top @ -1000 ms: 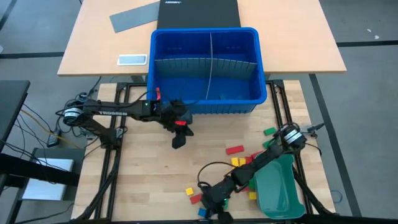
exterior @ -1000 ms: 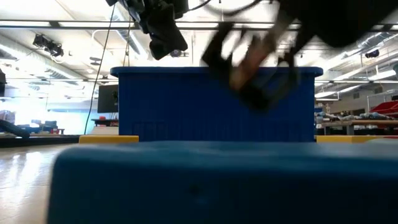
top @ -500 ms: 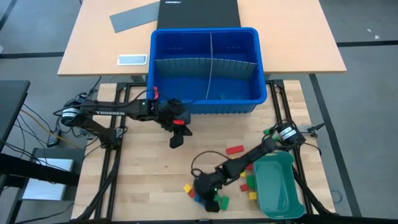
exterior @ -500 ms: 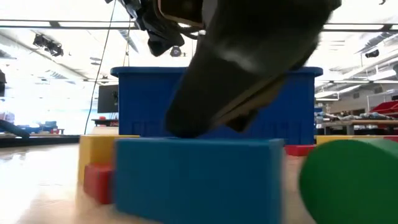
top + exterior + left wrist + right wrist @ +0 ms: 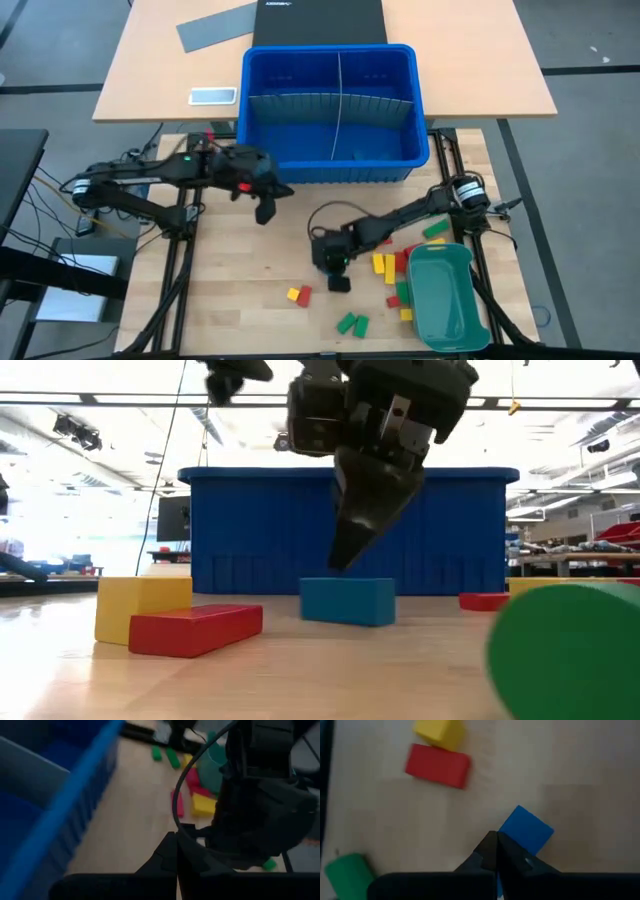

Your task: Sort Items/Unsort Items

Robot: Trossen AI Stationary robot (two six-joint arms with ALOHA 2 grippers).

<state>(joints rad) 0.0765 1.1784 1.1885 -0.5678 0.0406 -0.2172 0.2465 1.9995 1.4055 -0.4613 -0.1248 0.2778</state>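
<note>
You have the bin (image 5: 330, 100) at the table's far middle, with the left gripper (image 5: 265, 211) just before its left corner and the right gripper (image 5: 338, 282) nearer you, about mid-table. The tray (image 5: 447, 300) sits at your near right, and most blocks (image 5: 385, 265) lie scattered between it and the right gripper. One block (image 5: 347, 600) lies just under that gripper's tips, and two more (image 5: 297, 294) lie to its left.

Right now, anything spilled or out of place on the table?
Yes. Toy blocks lie scattered loose on the wooden table, while the blue bin looks empty. The teal tray sits near the table's right edge. Nothing looks damaged.
</note>
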